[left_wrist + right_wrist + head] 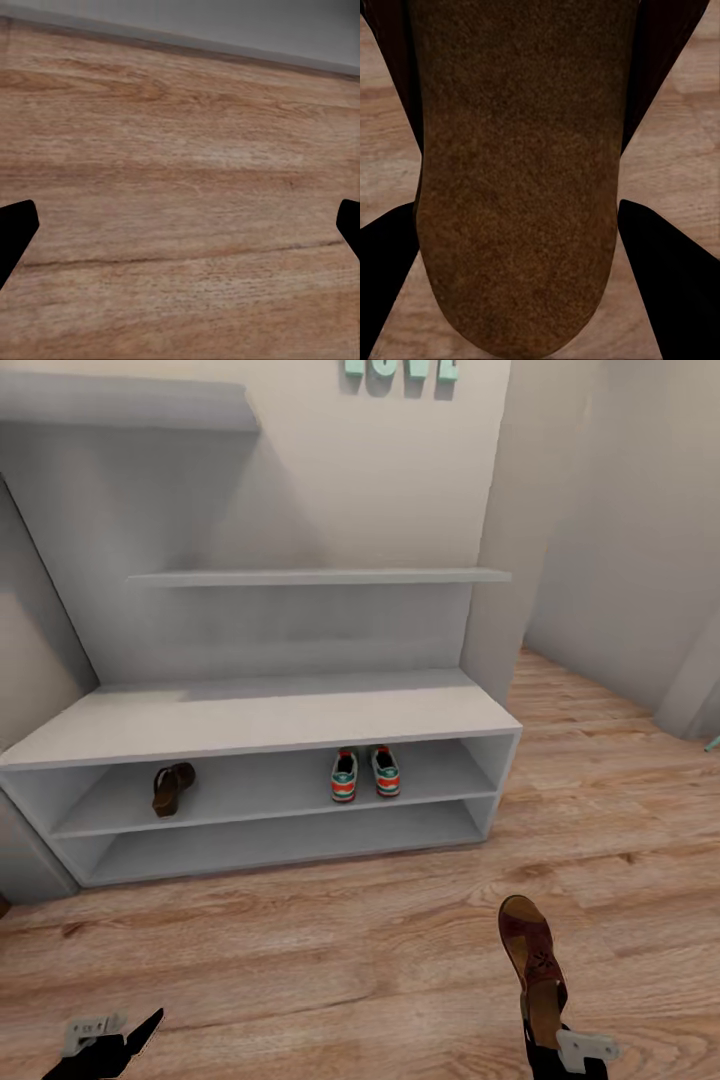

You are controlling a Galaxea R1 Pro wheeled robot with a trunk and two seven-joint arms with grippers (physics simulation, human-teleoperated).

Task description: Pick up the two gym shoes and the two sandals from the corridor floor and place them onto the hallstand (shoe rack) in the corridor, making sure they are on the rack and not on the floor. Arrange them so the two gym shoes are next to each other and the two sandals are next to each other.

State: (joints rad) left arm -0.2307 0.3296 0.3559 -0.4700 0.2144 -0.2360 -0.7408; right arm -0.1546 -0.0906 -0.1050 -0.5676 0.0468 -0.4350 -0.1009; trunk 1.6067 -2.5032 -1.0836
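Between right gripper (521, 255) fingers, sandal (533, 960) toe toward hallstand (260, 720).

Soft, even light fills my head view; nothing glares and nothing is dark. The hallstand (300, 720) throws faint grey shade under its wall shelves and into its two low shelves. The corridor floor (350, 960) is evenly lit, its grain a little smeared. My wrist views are softer: the planks look blurred, my claw fingertips (15, 232) are flat black shapes, and the sandal's footbed (517, 187) shows grainy and close.
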